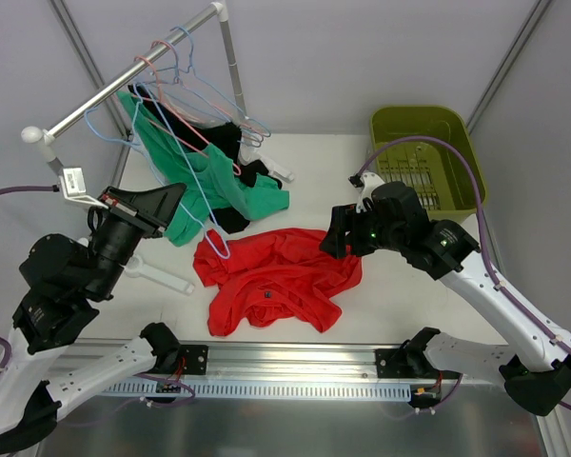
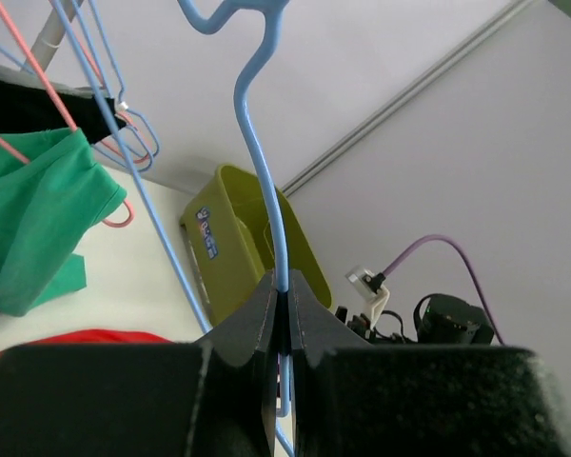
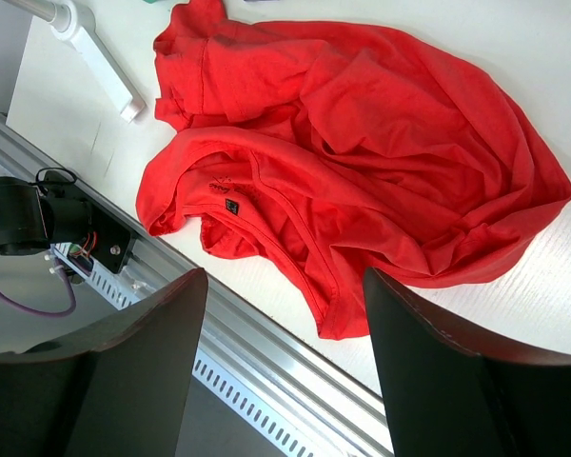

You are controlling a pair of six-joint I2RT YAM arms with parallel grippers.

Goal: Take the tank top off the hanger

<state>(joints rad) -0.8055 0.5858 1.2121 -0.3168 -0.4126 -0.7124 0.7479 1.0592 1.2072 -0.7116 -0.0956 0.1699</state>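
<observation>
The red tank top [image 1: 271, 276] lies crumpled on the white table, off any hanger; it fills the right wrist view [image 3: 362, 143]. My left gripper [image 1: 168, 202] is shut on the shoulder wire of a light-blue hanger [image 1: 209, 224], held above the table left of the top. In the left wrist view the jaws [image 2: 284, 295] pinch the blue hanger [image 2: 257, 124], whose hook leaves the frame's top. My right gripper [image 1: 335, 233] hovers open and empty over the top's right edge, its fingers [image 3: 409, 362] apart above the hem.
A clothes rack rail [image 1: 124, 81] at back left carries several blue and pink hangers, a green garment [image 1: 186, 167] and a black one [image 1: 224, 138]. Its white foot [image 1: 162, 274] lies beside the top. An olive bin [image 1: 457, 133] stands back right. An aluminium rail [image 1: 295, 357] lines the near edge.
</observation>
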